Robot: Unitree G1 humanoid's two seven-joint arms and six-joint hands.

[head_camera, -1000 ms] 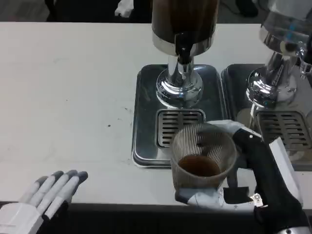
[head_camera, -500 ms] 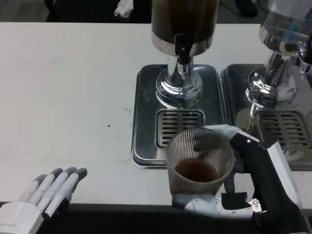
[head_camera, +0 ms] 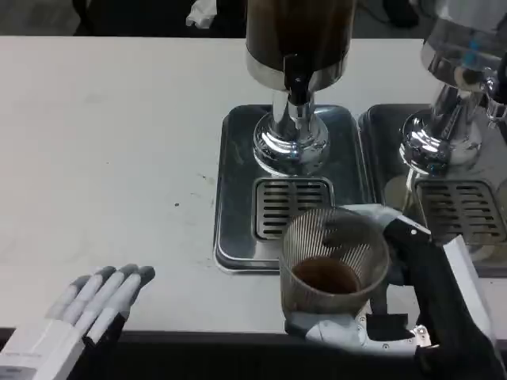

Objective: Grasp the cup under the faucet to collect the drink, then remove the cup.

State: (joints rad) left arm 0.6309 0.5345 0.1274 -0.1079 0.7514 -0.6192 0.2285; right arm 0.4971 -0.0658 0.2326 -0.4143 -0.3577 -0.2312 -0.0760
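Cup [head_camera: 333, 265] holding brown drink, gripped by right hand [head_camera: 396, 317], sits just in front of drip tray [head_camera: 238, 198]; left hand [head_camera: 87, 313] hovers open, fingers apart.

Ribbed clear cup [head_camera: 333, 265] (upright) holds brown drink.

A single head camera looks steeply down, close over the white table's [head_camera: 119, 142] near edge.

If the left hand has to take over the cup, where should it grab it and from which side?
Probably the ribbed wall mid-height, from the cup's bare left side. It stands upright with dark drink inside, and the right hand already wraps its right and near sides. The left hand is held open above the table.
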